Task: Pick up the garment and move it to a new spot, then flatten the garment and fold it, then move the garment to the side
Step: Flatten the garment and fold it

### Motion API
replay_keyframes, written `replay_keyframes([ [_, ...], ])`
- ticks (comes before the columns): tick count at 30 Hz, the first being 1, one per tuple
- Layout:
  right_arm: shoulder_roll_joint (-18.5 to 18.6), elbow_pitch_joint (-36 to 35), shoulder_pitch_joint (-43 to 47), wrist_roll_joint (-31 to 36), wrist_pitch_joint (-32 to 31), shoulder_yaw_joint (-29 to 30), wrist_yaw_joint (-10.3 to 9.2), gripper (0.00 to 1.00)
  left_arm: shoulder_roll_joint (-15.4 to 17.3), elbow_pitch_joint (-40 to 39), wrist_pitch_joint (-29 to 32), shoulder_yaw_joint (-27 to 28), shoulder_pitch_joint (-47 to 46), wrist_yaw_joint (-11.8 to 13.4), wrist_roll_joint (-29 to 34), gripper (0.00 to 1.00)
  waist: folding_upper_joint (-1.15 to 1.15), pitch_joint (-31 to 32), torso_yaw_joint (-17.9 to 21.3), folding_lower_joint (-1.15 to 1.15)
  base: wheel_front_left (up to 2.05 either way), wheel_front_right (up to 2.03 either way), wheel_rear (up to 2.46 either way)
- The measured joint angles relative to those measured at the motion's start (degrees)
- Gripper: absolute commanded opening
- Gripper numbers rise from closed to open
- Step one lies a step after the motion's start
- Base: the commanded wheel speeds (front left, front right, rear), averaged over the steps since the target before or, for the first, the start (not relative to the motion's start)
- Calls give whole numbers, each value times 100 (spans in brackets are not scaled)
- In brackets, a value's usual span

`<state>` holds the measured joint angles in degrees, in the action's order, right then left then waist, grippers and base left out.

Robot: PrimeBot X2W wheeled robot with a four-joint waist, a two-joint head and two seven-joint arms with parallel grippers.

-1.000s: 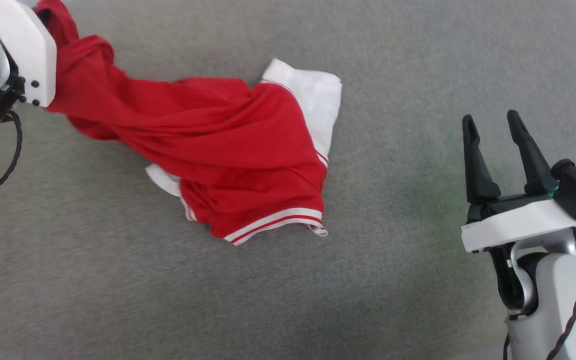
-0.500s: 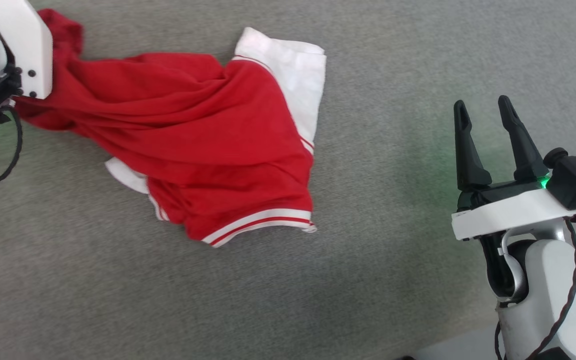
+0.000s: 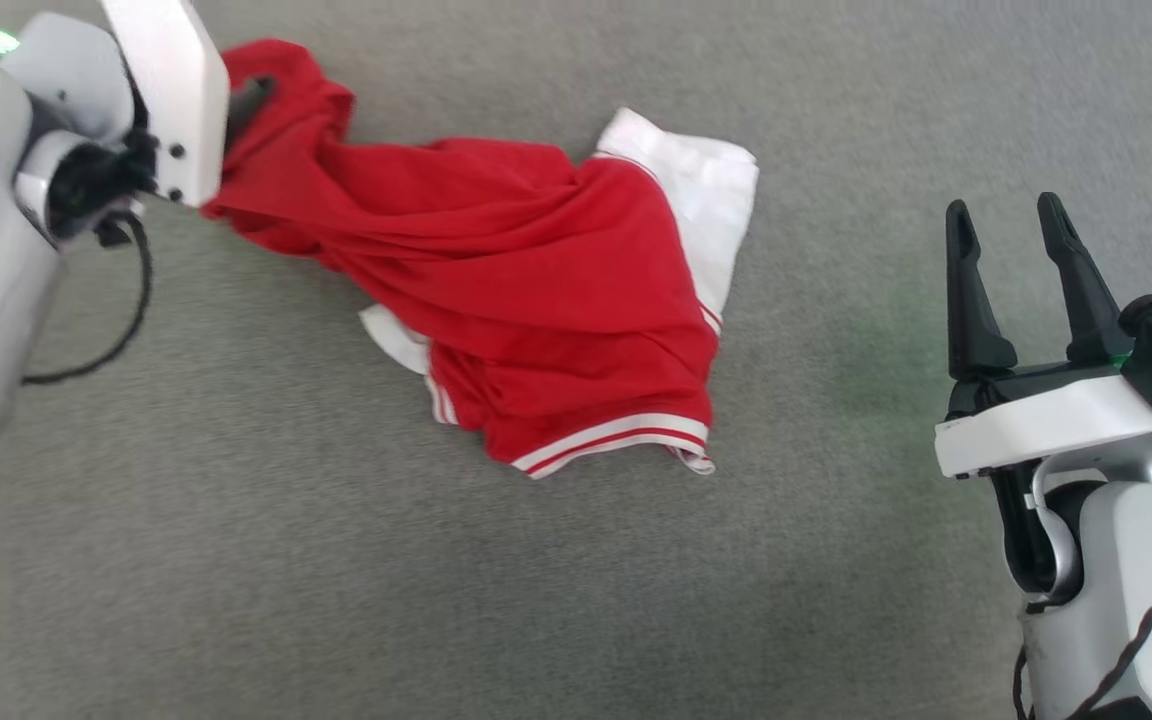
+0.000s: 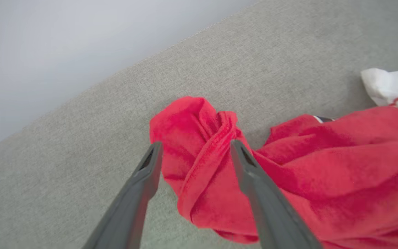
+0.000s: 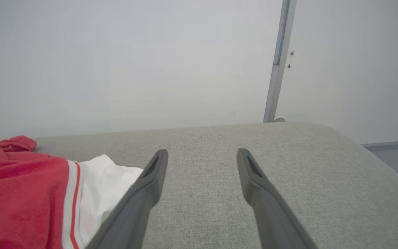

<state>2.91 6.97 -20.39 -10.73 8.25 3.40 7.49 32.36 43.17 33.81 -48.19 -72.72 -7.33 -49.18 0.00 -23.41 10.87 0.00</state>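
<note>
The shirt [image 3: 546, 290] lies crumpled on the grey fabric surface [image 3: 816, 560], toward the robot's left. Its red body is bunched in long folds, with a white sleeve [image 3: 706, 190] spread flat at its far right corner and a striped band [image 3: 616, 440] along its near edge. The left end effector [image 4: 193, 147] stands wide open at the shirt's left end, a twisted red bunch lying between its fingers, unpinched. The right end effector [image 3: 1004, 215], also wide open and empty, hovers well apart from the shirt on the right.
</note>
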Motion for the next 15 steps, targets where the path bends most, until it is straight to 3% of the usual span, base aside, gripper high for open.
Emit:
replay_keyframes([
  [4,0,-82,89,32,-102,25,0,100,0,-318,234,21,265,9,-220,100,0,231,-201,0,0,0,0],
  [10,0,-207,177,63,-223,76,1,100,76,-1220,916,-29,938,455,-610,100,0,532,-421,0,0,0,0],
  [15,2,-307,204,66,-271,78,0,100,261,-1913,1417,-104,1428,896,-844,100,0,596,-373,0,0,0,0],
])
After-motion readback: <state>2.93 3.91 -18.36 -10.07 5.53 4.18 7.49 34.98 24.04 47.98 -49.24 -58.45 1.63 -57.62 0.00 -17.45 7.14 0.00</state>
